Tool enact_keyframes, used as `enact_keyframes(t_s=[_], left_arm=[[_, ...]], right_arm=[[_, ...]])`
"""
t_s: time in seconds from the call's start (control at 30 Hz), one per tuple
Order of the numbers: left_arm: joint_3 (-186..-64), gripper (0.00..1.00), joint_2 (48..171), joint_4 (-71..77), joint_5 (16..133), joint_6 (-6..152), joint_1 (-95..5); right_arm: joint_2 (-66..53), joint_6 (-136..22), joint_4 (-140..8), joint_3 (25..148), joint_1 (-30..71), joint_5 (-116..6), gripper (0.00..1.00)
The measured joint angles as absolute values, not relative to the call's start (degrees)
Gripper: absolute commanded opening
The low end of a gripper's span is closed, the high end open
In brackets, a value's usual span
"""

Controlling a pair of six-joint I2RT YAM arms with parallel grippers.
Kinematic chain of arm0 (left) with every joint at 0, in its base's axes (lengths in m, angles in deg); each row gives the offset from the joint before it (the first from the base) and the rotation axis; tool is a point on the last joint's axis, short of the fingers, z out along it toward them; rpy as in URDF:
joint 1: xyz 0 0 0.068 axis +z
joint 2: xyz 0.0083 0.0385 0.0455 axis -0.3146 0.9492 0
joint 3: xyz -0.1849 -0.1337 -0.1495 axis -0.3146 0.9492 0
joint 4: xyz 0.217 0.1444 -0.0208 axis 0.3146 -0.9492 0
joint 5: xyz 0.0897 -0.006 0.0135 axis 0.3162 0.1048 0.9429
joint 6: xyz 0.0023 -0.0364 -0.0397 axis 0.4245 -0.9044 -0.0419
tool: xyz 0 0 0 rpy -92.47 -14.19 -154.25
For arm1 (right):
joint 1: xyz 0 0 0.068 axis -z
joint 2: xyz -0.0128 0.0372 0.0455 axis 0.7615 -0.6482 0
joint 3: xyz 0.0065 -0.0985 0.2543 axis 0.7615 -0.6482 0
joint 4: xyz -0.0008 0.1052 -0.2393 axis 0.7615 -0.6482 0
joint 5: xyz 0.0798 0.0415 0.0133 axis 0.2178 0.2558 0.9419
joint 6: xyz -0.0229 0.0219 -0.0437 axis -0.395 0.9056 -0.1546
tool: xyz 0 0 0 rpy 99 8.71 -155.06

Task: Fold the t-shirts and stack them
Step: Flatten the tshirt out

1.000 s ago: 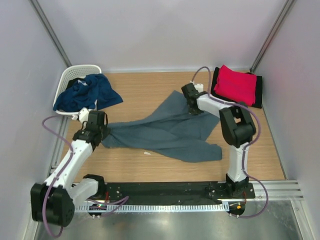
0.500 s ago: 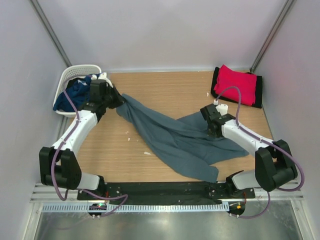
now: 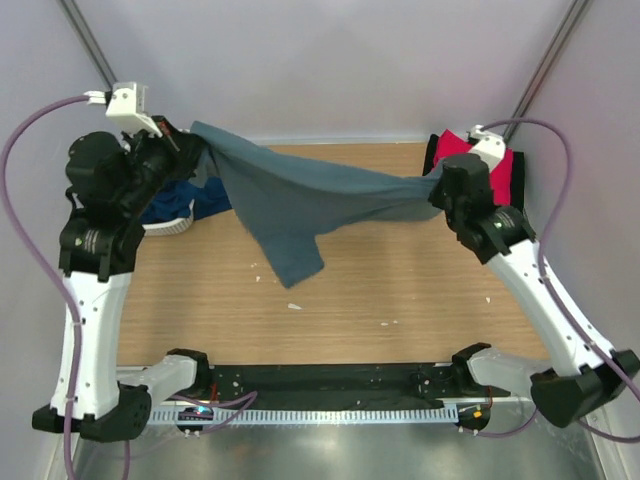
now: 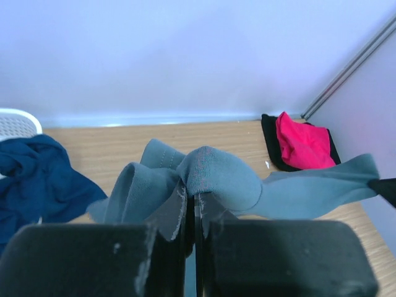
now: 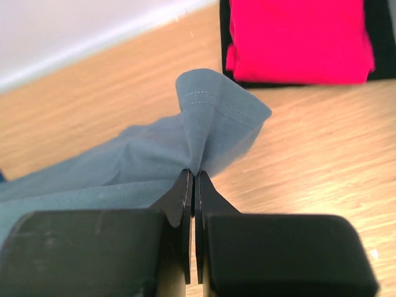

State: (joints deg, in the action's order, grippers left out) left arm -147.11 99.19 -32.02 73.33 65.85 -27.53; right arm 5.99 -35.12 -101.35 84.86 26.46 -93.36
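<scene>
The slate grey-blue t-shirt [image 3: 300, 195] hangs stretched in the air between both grippers, its lower part drooping toward the table. My left gripper [image 3: 190, 140] is shut on one end of it at the back left, high above the basket; the pinched cloth [image 4: 210, 176] bunches over the jaws. My right gripper [image 3: 436, 185] is shut on the other end [image 5: 213, 133] at the back right. A folded bright red t-shirt [image 3: 475, 170] lies on a black one [image 3: 517, 185] at the back right corner. A navy blue t-shirt [image 3: 175, 200] lies partly in the basket.
The white lattice basket [image 3: 170, 225] sits at the back left under my left arm. Small white specks [image 3: 293, 306] lie on the wooden table [image 3: 380, 280]. Walls enclose the back and sides.
Both grippers have risen and pulled apart, lifting the grey-blue shirt off the table and stretching it between the back left and back right.
</scene>
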Motion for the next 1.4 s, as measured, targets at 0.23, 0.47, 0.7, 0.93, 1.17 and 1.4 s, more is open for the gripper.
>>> enact_keyframes(t_s=[0.23,0.47,0.7,0.93,1.17,1.4], left_arm=[[-151.6,0.0,94.9,-39.3,74.3,69.0,-27.5],[-144.0,0.0,92.2,-44.3,71.6,68.7,-27.5],[-107.5,0.0,83.2,-34.1,63.1,56.4,-33.5],[-102.0,0.0,90.6,-34.0,71.8,51.4,-40.3],[-143.1,0.0,119.1,-31.4,68.0,61.3,-31.1],[-201.2,0.0,146.3,-39.6,62.9,72.1,-23.7]], right_arm=[[15.7,-36.2,-102.1,84.2,26.5,-94.2,0.01],[14.8,-33.9,-108.9,78.7,26.5,-94.3,0.01],[11.3,-28.2,-108.5,62.2,26.5,-89.3,0.01],[-3.7,-28.2,-103.5,65.6,26.6,-87.9,0.01],[-21.6,-34.4,-100.7,98.0,30.2,-87.7,0.01],[-28.6,-40.9,-97.7,127.2,34.9,-84.1,0.01]])
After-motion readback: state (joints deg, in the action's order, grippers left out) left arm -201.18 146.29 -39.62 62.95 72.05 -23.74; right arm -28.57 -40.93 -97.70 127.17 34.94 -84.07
